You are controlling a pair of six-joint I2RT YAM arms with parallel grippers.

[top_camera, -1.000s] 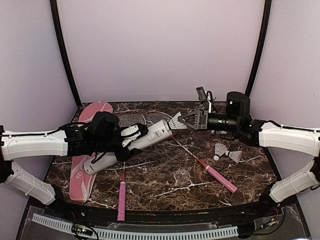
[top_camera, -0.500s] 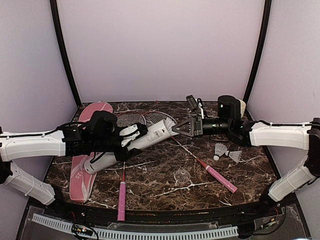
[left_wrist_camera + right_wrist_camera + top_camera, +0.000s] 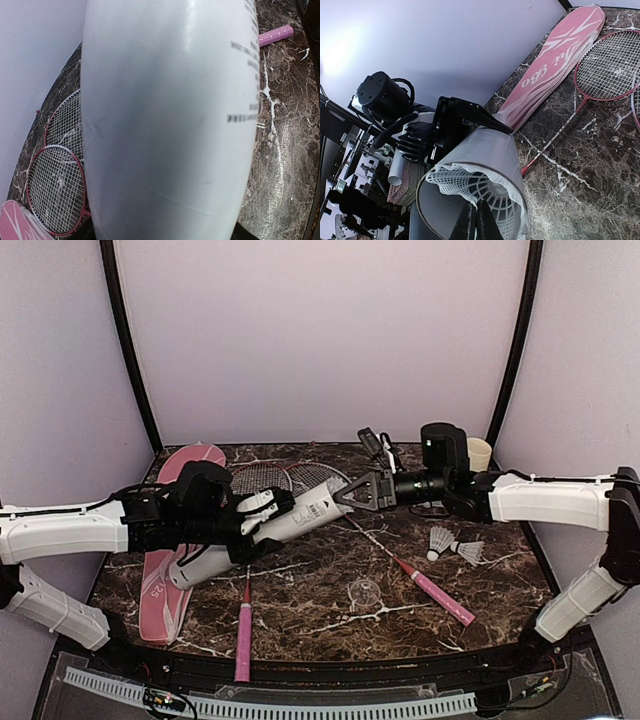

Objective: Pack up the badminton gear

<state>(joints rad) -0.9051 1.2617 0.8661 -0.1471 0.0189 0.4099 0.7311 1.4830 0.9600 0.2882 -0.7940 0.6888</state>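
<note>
My left gripper (image 3: 252, 518) is shut on the white tube (image 3: 300, 508) and holds it tilted above the table, its open mouth toward the right. The tube fills the left wrist view (image 3: 165, 115) and hides the fingers. My right gripper (image 3: 350, 493) is at the tube's mouth (image 3: 480, 150), shut on the skirt of a white shuttlecock (image 3: 487, 192) that sits just inside the rim. Two more shuttlecocks (image 3: 441, 540) (image 3: 470, 552) lie at the right. Two racquets lie with red-rimmed heads (image 3: 262, 477) (image 3: 312, 475) at the back and pink handles (image 3: 243, 640) (image 3: 445, 598) toward the front. The pink cover (image 3: 165, 580) lies at the left.
A cream mug (image 3: 480, 452) stands at the back right behind my right arm. A small clear round thing (image 3: 365, 592) lies on the marble table (image 3: 320, 610) between the two handles. Purple walls close in the back and sides.
My right gripper has moved left with the shuttlecock, from beside the tube's mouth to the mouth itself, so the shuttlecock now sits inside the rim. The left arm has barely moved.
</note>
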